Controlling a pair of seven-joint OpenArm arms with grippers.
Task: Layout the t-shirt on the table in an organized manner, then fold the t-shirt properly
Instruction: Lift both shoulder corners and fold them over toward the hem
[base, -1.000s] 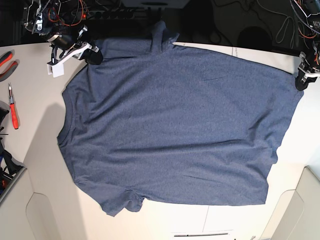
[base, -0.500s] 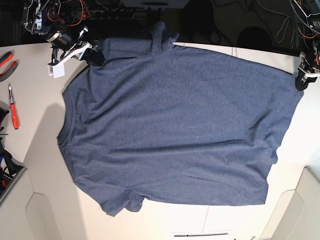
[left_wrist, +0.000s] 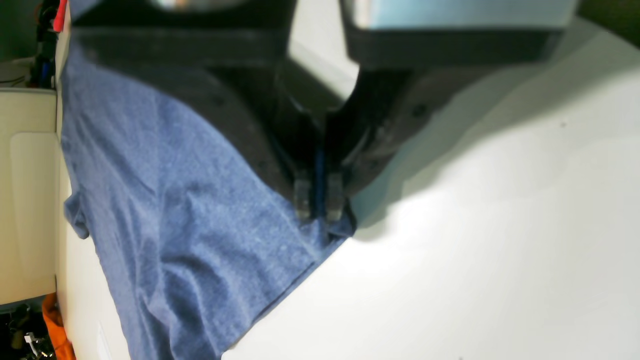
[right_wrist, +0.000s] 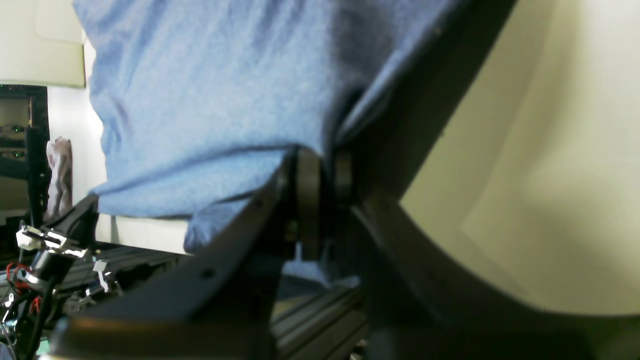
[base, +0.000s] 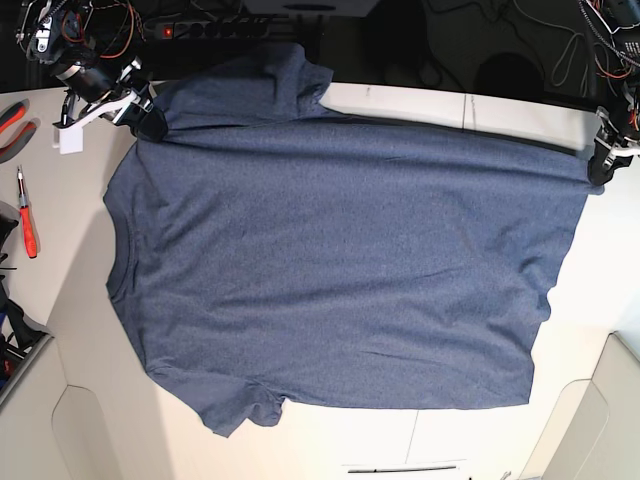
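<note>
**Shirt stretched flat between both claws**

You have the wide off-white matte surface (base: 80, 300) filling most of the base view, with a thin dark seam line running across its far side. Spread over it lies the large heathered navy-blue short-sleeved t-shirt (base: 340, 260), plain side up, collar toward that view's left and hem toward its right. Its far edge is pulled into a nearly straight line between your two claws, and the far sleeve hangs past the surface's back edge. The near sleeve lies flat on the surface at the lower left. A few soft wrinkles fan across the body of the shirt.

Your right claw (base: 148, 118) sits at the upper left of the base view, pressed together on the shirt's shoulder area; in the right wrist view the fabric (right_wrist: 210, 100) runs into the narrow gap between the black fingers (right_wrist: 307, 200).

Your left claw (left_wrist: 318, 202) is at the far right, pinching the hem corner: the left wrist view shows a blue sliver of cloth caught between the two clear pads (left_wrist: 302, 192).

A red-handled screwdriver (base: 27, 215) lies on the surface at the left edge, well apart from the shirt
</note>
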